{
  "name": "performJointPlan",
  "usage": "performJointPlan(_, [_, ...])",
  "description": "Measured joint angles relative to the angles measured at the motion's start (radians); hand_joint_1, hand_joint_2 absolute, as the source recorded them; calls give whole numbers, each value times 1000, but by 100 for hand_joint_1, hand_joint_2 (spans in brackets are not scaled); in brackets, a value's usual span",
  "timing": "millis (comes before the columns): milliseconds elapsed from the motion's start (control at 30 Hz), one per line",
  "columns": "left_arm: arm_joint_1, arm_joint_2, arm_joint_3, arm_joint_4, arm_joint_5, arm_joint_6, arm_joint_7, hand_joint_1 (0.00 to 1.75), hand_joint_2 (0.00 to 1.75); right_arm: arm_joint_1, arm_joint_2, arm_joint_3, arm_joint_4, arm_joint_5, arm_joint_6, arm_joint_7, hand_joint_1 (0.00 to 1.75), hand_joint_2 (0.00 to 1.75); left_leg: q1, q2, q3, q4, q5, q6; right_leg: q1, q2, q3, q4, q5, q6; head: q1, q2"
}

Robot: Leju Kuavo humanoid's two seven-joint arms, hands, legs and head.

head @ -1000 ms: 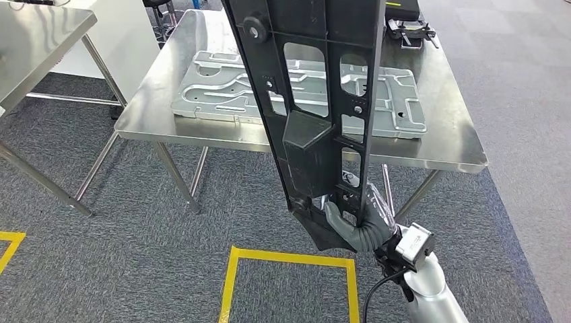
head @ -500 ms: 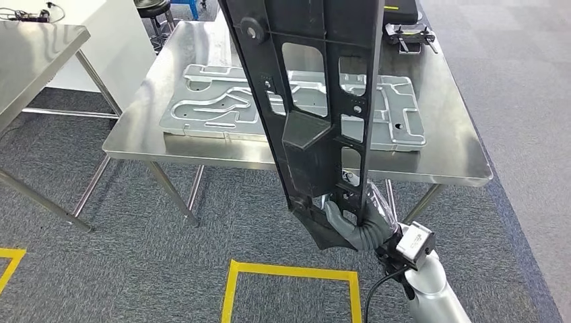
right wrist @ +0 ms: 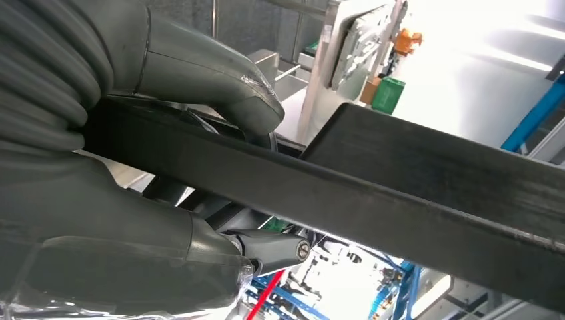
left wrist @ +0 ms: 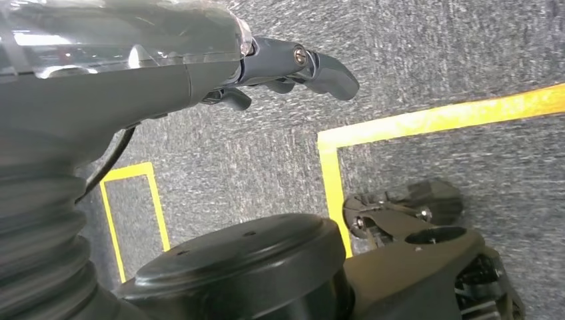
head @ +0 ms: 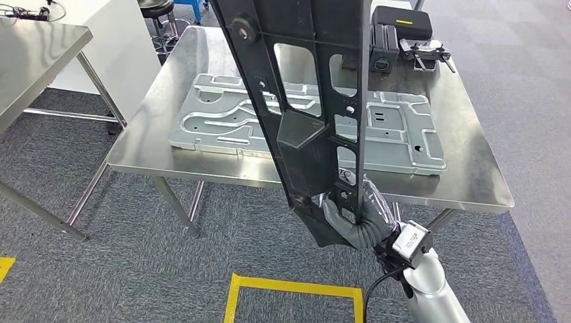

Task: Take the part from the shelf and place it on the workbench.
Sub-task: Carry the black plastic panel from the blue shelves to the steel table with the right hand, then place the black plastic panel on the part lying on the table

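- Head view: right hand (head: 357, 219) grips the low end of the long black part (head: 303, 114), fingers wrapped round its edge; part stands near upright, tilted, its top cut off by the frame edge.
- Change vs half a second ago: whole scene shifted, bench (head: 471, 168) now sits lower and larger in frame, black case (head: 397, 30) at its far side now visible. Camera moved, not the things; grip on the part looks the same.
- Meaning: robot seems to be closing on the bench, carry phase nearly done; part is off the shelf but not yet over or on the bench, hanging in front of its near edge.
- Silver plate (head: 397, 131) already lies on the bench, partly hidden behind the part; free landing space is hard to judge.
- Right wrist view: thumb and fingers (right wrist: 220, 80) clamp the black bar of the part (right wrist: 400, 193).
- Left wrist view: left hand (left wrist: 293, 67) holds nothing, fingers extended, pointing at the carpet with yellow tape (left wrist: 426, 120).
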Motion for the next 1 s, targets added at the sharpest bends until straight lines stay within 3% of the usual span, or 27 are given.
performJointPlan(67, [2,-1,0,0,0,0,-1,0,175,-4,-1,0,0,4,-1,1,175,175,-1,-1,33,-1,-25,-5,3,-2,25,-129,108,-10,0,0])
performJointPlan(100, [3,-2,0,0,0,0,-2,0,175,-7,-2,0,0,11,-5,2,175,175,-2,-2,45,-2,-37,-9,6,-4,39,-183,143,-16,0,0])
performJointPlan(133, [2,-3,0,0,0,0,-4,0,175,-11,-4,-1,-2,24,-12,5,175,175,-3,-2,54,-8,-47,-14,9,-5,50,-217,162,-21,0,0])
performJointPlan(267, [1,-4,0,0,0,-4,-13,0,175,-37,-22,-5,-19,115,-70,25,175,175,-7,3,78,11,-46,-35,7,3,84,-246,159,-50,1,0])
performJointPlan(333, [-1,-4,1,0,8,-18,-30,0,175,-92,-53,-9,-17,228,-140,70,175,175,-5,5,28,107,-71,-43,4,4,100,-251,156,-60,0,0])
performJointPlan(400, [-4,-3,6,0,20,-37,-54,0,175,-207,-124,-25,20,365,-203,112,175,175,-1,5,-69,242,-133,-52,4,6,104,-251,147,-62,0,0])
performJointPlan(433, [-6,-2,10,0,24,-44,-62,0,175,-267,-163,-44,46,407,-211,119,175,175,2,5,-109,283,-154,-56,4,7,107,-251,142,-60,0,0])
performJointPlan(467, [-7,-2,13,0,26,-49,-68,0,175,-315,-193,-65,70,428,-207,119,175,175,4,6,-133,291,-153,-58,4,6,113,-251,137,-59,0,0])
performJointPlan(500, [-7,-1,15,0,27,-51,-70,0,175,-347,-211,-82,85,436,-199,117,175,175,6,6,-138,264,-124,-58,4,4,122,-251,130,-57,0,0])
performJointPlan(567, [-5,0,18,0,27,-53,-73,0,175,-387,-233,-98,105,474,-202,121,175,175,6,6,-108,135,-13,-51,5,2,141,-251,117,-54,0,0])
performJointPlan(600, [-4,1,20,0,26,-54,-77,0,175,-406,-244,-97,115,522,-224,133,175,175,2,7,-96,80,24,-45,4,2,147,-251,113,-51,0,0])
performJointPlan(633, [-2,1,21,0,24,-56,-83,0,175,-434,-259,-94,130,610,-263,156,175,175,-2,7,-90,41,46,-38,3,3,148,-251,111,-46,0,0])
performJointPlan(700, [0,3,23,0,20,-59,-98,0,175,-524,-300,-79,180,844,-345,208,175,175,-11,7,-99,23,50,-24,0,3,143,-250,110,-33,0,0])
performJointPlan(767, [0,4,24,0,18,-60,-112,0,175,-671,-348,-41,303,1101,-386,243,175,175,-9,6,-96,8,67,-12,0,1,139,-247,105,-19,0,0])
performJointPlan(833, [-2,6,24,0,17,-61,-125,0,175,-863,-388,23,515,1278,-404,252,87,87,-4,6,-89,-5,76,-4,0,-2,112,-196,77,-10,0,0])
performJointPlan(900, [-2,5,24,0,13,-62,-133,0,175,-1024,-413,83,738,1326,-419,241,0,0,-3,2,-87,-8,76,3,-3,-2,47,-68,23,-3,0,0])
performJointPlan(967, [2,4,24,0,5,-62,-138,0,175,-1105,-428,127,909,1320,-424,229,0,0,-1,-5,-80,-7,70,5,-5,-1,-14,33,3,4,0,0])
performJointPlan(1000, [5,4,24,0,1,-61,-140,0,175,-1125,-431,146,976,1316,-421,225,0,0,0,-8,-73,-6,65,4,-6,-2,-23,33,22,5,0,0])
